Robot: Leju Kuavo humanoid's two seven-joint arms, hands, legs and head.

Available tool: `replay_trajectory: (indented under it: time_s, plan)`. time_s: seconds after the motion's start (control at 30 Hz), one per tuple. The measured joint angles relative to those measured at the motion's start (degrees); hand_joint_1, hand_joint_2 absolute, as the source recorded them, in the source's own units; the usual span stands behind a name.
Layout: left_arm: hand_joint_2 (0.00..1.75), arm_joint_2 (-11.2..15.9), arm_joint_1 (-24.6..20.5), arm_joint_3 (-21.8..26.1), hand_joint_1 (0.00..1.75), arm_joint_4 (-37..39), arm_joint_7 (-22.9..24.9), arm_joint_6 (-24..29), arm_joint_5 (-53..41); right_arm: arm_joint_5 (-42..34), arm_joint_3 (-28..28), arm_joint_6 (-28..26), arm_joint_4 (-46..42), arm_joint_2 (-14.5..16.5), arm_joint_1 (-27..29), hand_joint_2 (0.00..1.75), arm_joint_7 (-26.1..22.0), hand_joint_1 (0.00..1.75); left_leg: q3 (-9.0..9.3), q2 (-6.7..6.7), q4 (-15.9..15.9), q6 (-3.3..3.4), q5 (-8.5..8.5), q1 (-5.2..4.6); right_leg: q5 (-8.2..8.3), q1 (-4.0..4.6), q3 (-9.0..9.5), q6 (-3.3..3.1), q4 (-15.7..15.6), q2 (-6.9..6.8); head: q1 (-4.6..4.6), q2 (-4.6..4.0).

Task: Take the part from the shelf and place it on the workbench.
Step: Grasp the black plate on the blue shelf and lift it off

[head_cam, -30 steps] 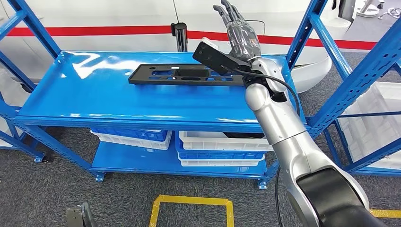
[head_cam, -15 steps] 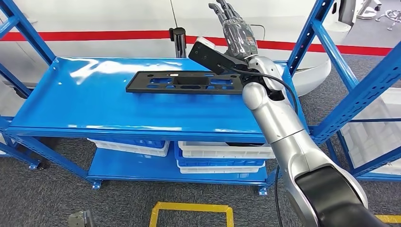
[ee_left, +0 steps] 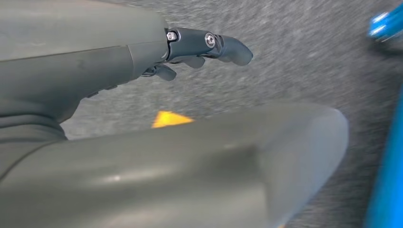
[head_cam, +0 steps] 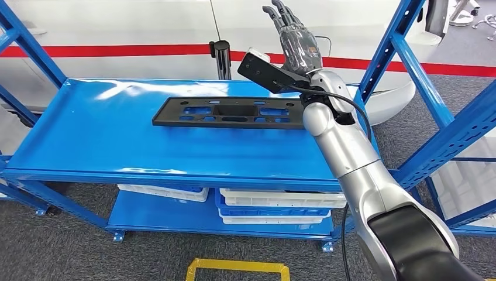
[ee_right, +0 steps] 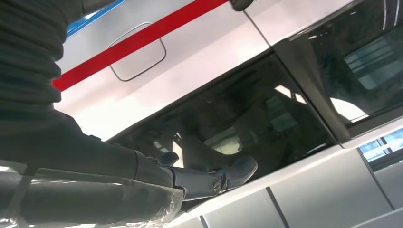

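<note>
The black part (head_cam: 229, 112) is laid flat on the blue shelf (head_cam: 117, 140). The right hand (head_cam: 298, 44) is raised just beyond the part's right end, fingers spread, nothing held.

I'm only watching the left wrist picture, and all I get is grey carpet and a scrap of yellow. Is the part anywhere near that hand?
Observer: No. In the head view the black part lies flat on the top blue shelf, and nothing is touching it.
Visitor: So which hand is going for it?
Observer: Probably the right hand. It is raised beyond the part's right end, with its fingers spread and nothing in them.
Visitor: And my yellow scrap?
Observer: Likely a corner of the yellow floor outline, which is marked on the carpet in front of the shelf.
</note>
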Motion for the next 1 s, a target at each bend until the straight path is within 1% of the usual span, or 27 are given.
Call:
replay_trajectory:
  time_s: [0.03,0.07,0.1,0.13,0.17,0.2,0.23,0.27,0.3,0.33,0.37,0.4,0.43,0.53,0.6,0.63,0.73,0.8,0.9,1.0]
  plan:
    - [0.0,0.03,0.26,-0.29,0.0,0.2,0.81,0.11,-0.49,-0.02,0.02,-0.08,0.01,-0.04,-0.09,1.75,0.0,0.0,-0.24,0.05,0.77,-0.35,-0.54,0.17,-0.18,-0.12,0.3,-0.48,-0.1,0.05,-0.11,0.0]
    - [0.0,0.07,0.46,-0.61,0.0,0.39,1.5,0.2,-0.9,-0.04,0.04,-0.15,0.02,-0.03,-0.19,1.75,0.0,0.0,-1.1,0.08,2.75,-0.7,-1.56,0.31,-0.38,-0.31,0.67,-0.97,-0.2,0.08,-0.22,0.0]
    - [0.0,0.11,0.64,-0.86,0.0,0.59,1.94,0.25,-1.16,-0.06,0.05,-0.19,0.04,0.01,-0.23,1.75,0.0,0.0,-2.79,0.09,6.01,-1.01,-2.96,0.46,-0.6,-0.39,0.98,-1.39,-0.24,0.08,-0.33,0.0]
    - [0.0,0.12,0.8,-1.03,0.0,0.8,2.18,0.27,-1.32,-0.07,0.09,-0.22,0.1,0.01,-0.23,1.75,0.0,0.0,-5.12,0.09,10.17,-1.3,-4.55,0.54,-0.86,-0.32,1.21,-1.76,-0.24,0.08,-0.44,0.0]
    - [0.0,0.14,0.96,-1.12,0.0,0.94,2.33,0.29,-1.39,-0.08,0.14,-0.23,0.17,0.01,-0.17,1.75,0.0,0.0,-7.64,0.1,14.12,-1.53,-5.76,0.62,-1.08,-0.24,1.39,-1.95,-0.24,0.09,-0.44,0.0]
    - [0.0,0.17,1.15,-1.21,0.0,1.04,2.41,0.31,-1.41,-0.08,0.21,-0.23,0.26,0.01,-0.09,1.75,0.0,0.0,-9.63,0.1,16.66,-1.66,-6.06,0.66,-1.28,-0.17,1.56,-2.03,-0.23,0.14,-0.44,0.0]
    - [0.0,0.2,1.33,-1.32,0.0,1.11,2.53,0.32,-1.46,-0.09,0.28,-0.23,0.32,0.01,-0.03,1.75,0.0,0.0,-10.62,0.1,17.05,-1.68,-5.14,0.68,-1.49,-0.12,1.79,-2.01,-0.22,0.19,-0.44,0.0]
    - [0.0,0.23,1.48,-1.46,0.0,1.16,2.88,0.3,-1.56,-0.1,0.34,-0.23,0.35,0.01,0.01,1.75,0.0,0.0,-10.39,0.11,15.17,-1.58,-3.16,0.68,-1.73,-0.11,2.11,-1.9,-0.22,0.25,-0.44,0.0]
    - [0.0,0.27,1.58,-1.62,0.0,1.25,3.68,0.06,-1.67,-0.13,0.38,-0.23,0.36,0.01,0.03,1.75,0.0,0.0,-9.1,0.11,11.5,-1.35,-0.51,0.67,-1.98,-0.1,2.55,-1.77,-0.23,0.29,-0.45,0.0]
    - [0.0,0.34,1.68,-1.78,0.0,1.4,5.11,-0.45,-1.78,-0.22,0.41,-0.24,0.37,0.01,0.03,1.75,0.0,0.0,-7.35,0.1,7.37,-1.03,1.73,0.58,-2.27,-0.02,2.98,-1.56,-0.24,0.32,-0.43,0.0]
    - [0.0,0.39,1.74,-1.92,0.0,1.6,7.16,-1.15,-1.93,-0.33,0.43,-0.25,0.38,0.0,0.0,1.75,0.0,0.0,-5.77,0.1,3.89,-0.68,3.11,0.44,-2.54,0.14,3.28,-1.29,-0.22,0.35,-0.42,0.0]
    - [0.0,0.44,1.8,-2.06,0.0,1.79,9.84,-2.05,-2.12,-0.46,0.44,-0.24,0.4,-0.01,-0.03,1.75,-0.01,0.0,-4.71,0.1,1.69,-0.34,3.67,0.27,-2.76,0.27,3.44,-1.0,-0.2,0.38,-0.39,0.0]
    - [0.0,0.44,1.87,-2.2,0.0,1.94,12.99,-3.05,-2.32,-0.6,0.46,-0.2,0.44,-0.02,-0.04,1.75,-0.02,0.0,-4.15,0.09,0.79,-0.23,3.58,0.13,-3.05,0.56,3.43,-0.84,-0.09,0.4,-0.36,0.0]
    - [0.0,0.26,2.22,-2.89,0.0,2.35,23.42,-5.53,-3.59,-1.01,0.62,0.08,0.67,-0.03,0.16,1.75,-0.3,0.0,-3.69,0.05,0.55,-0.35,3.55,-0.32,-3.41,1.0,3.42,-0.76,0.09,0.34,-0.33,0.0]
    - [0.0,0.15,2.53,-3.58,0.0,2.53,28.94,-6.34,-4.56,-1.42,0.86,0.58,0.87,-0.02,0.79,1.75,-1.01,0.0,-3.69,-0.03,0.58,-0.09,3.47,-0.71,-3.35,0.93,3.54,-0.63,-0.1,0.21,-0.35,0.0]
    - [0.0,0.07,2.67,-3.85,0.0,2.56,30.64,-6.69,-4.79,-1.54,1.1,0.87,0.96,-0.02,1.33,1.75,-1.46,0.0,-3.69,-0.07,0.58,0.08,3.41,-0.81,-3.35,0.97,3.6,-0.59,-0.2,0.15,-0.35,0.0]
    - [0.0,-0.3,2.82,-4.57,0.0,2.62,32.66,-7.43,-5.04,-0.61,2.55,1.68,1.16,0.01,3.51,1.75,-2.92,0.0,-3.68,-0.08,0.58,0.49,3.29,-0.96,-3.35,0.93,3.8,-0.57,-0.47,0.11,-0.34,0.0]
    - [0.0,-0.55,2.81,-4.84,0.0,2.63,32.82,-7.55,-5.02,1.21,4.24,1.84,1.0,0.01,5.72,1.75,-4.33,0.0,-3.6,-0.08,0.58,0.68,3.21,-0.99,-3.38,0.91,3.98,-0.36,-0.65,0.11,-0.33,0.0]
    - [0.0,-0.72,2.82,-4.85,0.0,2.63,32.89,-7.57,-4.94,4.52,8.05,1.4,-0.99,0.05,10.97,1.75,-5.85,0.0,-3.46,-0.11,0.58,0.88,3.09,-1.01,-3.44,0.86,4.2,0.03,-0.81,0.09,-0.34,0.0]
    - [0.0,-0.76,2.84,-4.81,0.0,2.63,33.45,-7.51,-4.88,7.38,12.4,1.78,-4.44,0.01,16.38,1.75,-6.37,0.0,-3.45,-0.14,0.58,0.96,3.04,-1.04,-3.45,0.83,4.21,0.06,-0.82,0.07,-0.34,0.0]
